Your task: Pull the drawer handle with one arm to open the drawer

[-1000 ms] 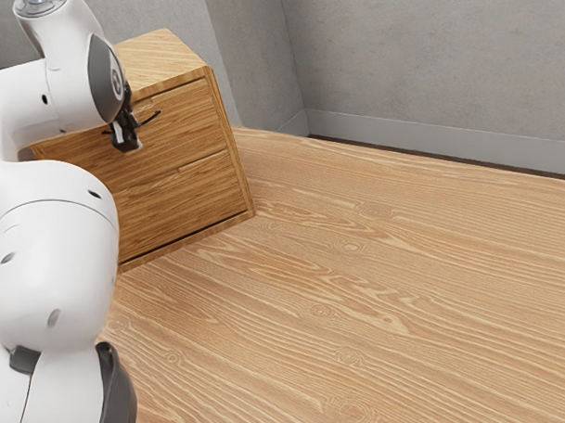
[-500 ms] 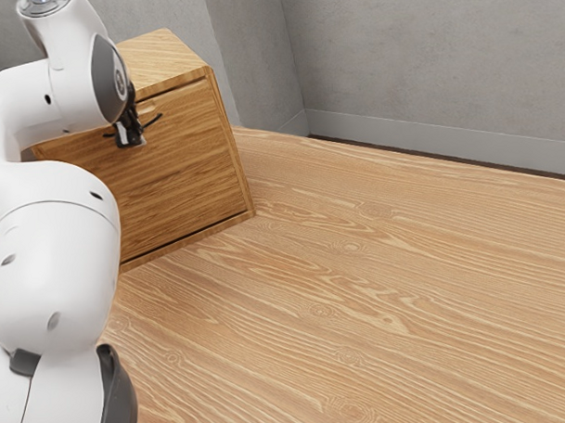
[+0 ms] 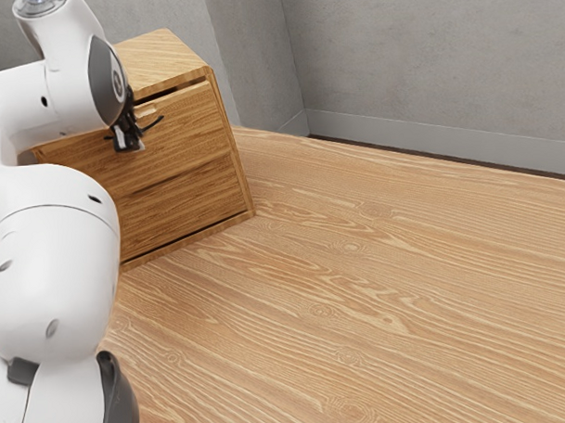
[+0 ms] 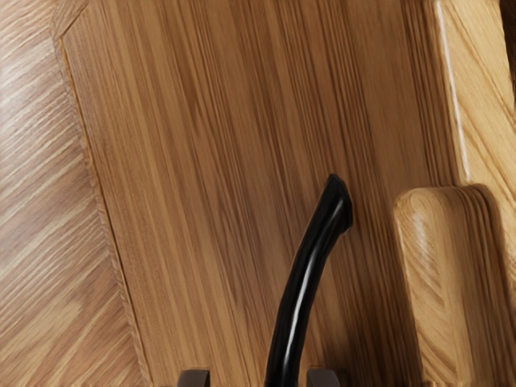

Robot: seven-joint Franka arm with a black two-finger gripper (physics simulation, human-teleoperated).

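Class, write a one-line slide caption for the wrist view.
Black drawer handle arcs over the wooden drawer front, seen close up.

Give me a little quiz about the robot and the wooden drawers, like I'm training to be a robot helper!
1. True or false: the drawer handle is black.
2. Where is the gripper? A) at the handle of the top drawer B) lying flat on the floor C) touching the grey wall
3. Fill in: the cabinet is made of ____.

Key: 1 true; 2 A; 3 wood.
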